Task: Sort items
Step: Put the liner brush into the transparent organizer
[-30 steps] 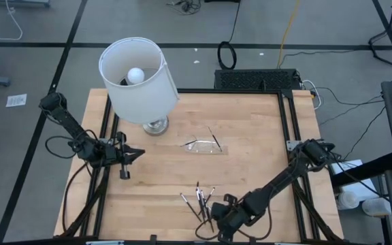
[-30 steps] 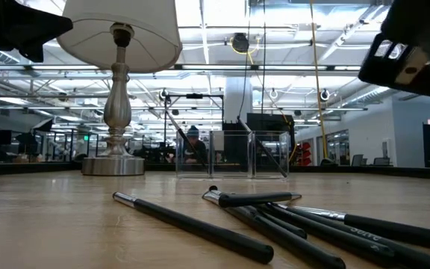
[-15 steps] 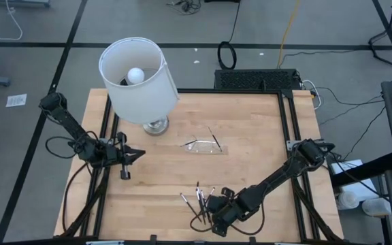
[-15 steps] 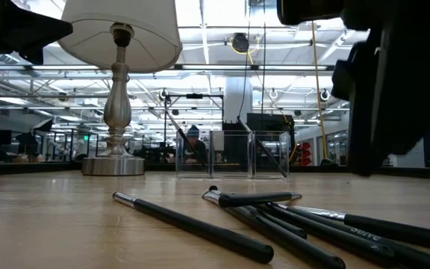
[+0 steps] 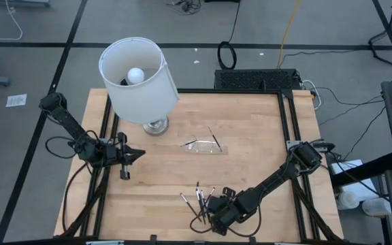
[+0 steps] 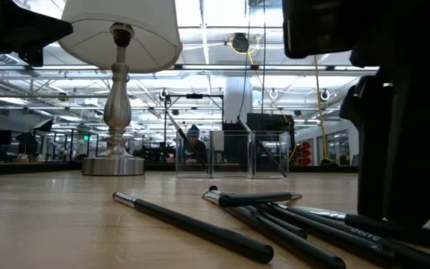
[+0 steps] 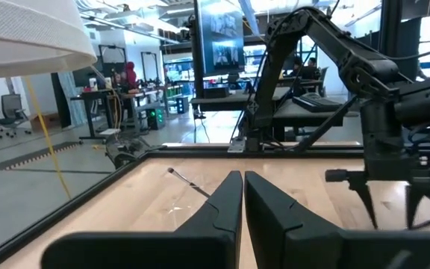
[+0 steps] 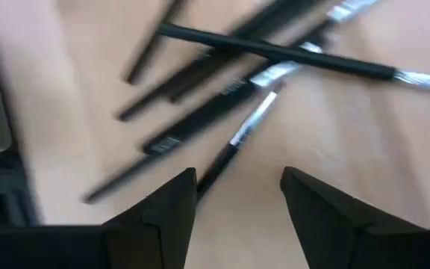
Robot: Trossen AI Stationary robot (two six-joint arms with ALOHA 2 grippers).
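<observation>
Pale wooden table point(image 5: 250, 156) carries a white-shaded lamp point(image 5: 138, 78) at the far left and a clear tray point(image 5: 205, 146) mid-table. At the near edge lie the items point(image 5: 199, 199), thin dark sticks crossed in a loose pile. Directly over them hangs the right gripper point(image 5: 213, 219), fingers spread, empty. At the left edge waits the left gripper point(image 5: 136, 154), pinched shut on nothing. Light, stiff and smooth, the sticks will likely roll; pinching one mid-shaft, clear of its neighbours, looks safest.

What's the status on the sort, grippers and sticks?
Right gripper open, low over the stick pile. Left gripper shut, idle by lamp. Two sticks in the clear tray. Nothing blocking.
</observation>
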